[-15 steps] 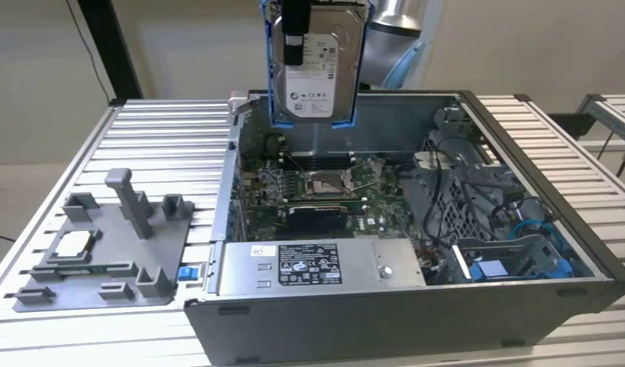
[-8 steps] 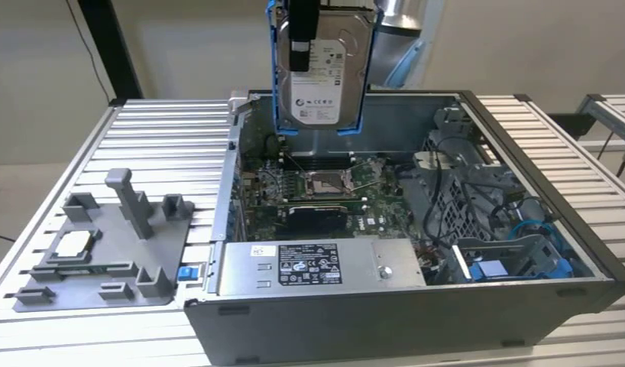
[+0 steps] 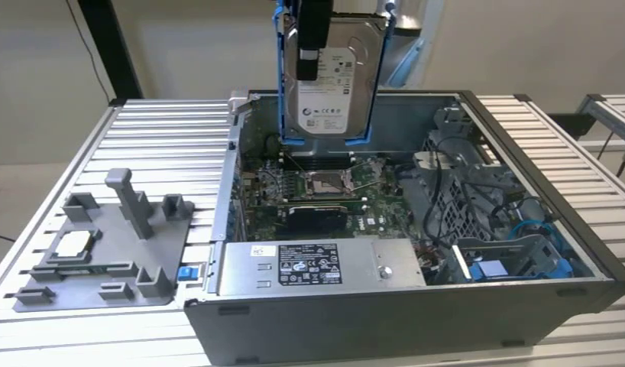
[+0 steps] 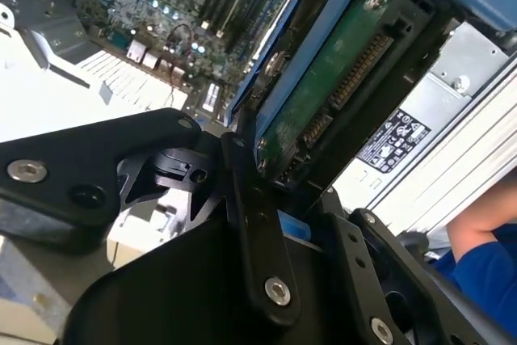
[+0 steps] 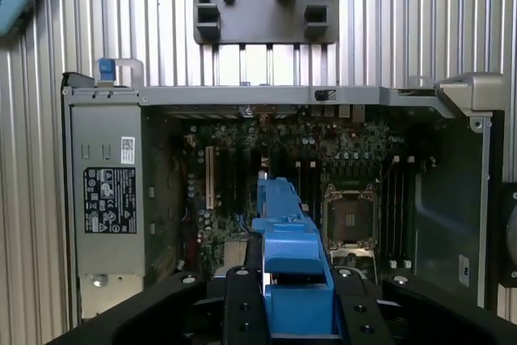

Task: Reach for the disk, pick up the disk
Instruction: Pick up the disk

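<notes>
A table [image 3: 150, 126] of ribbed aluminium slats carries an open computer case [image 3: 557, 252], lying with its motherboard [image 3: 312, 191] exposed, in front of a plain pale wall. On the exterior view's left of the case sits a grey plastic fixture [image 3: 108, 245] with upright posts. Inside the case, the silver power supply [image 3: 323, 264] lies along the near wall, and tangled cables and a blue drive bay [image 3: 506, 264] fill the exterior view's right end.

The disk [image 3: 333, 76], in its bright blue carrier, hangs upright well above the case, clear of the motherboard, label facing the exterior camera. The hand [image 3: 315, 38] is clamped on it from above, its black fingers [image 4: 258, 224] pressing the disk's faces; in the second wrist view the green circuit board underside and connector show. A person's blue sleeve [image 4: 477, 256] appears at that view's edge.
</notes>
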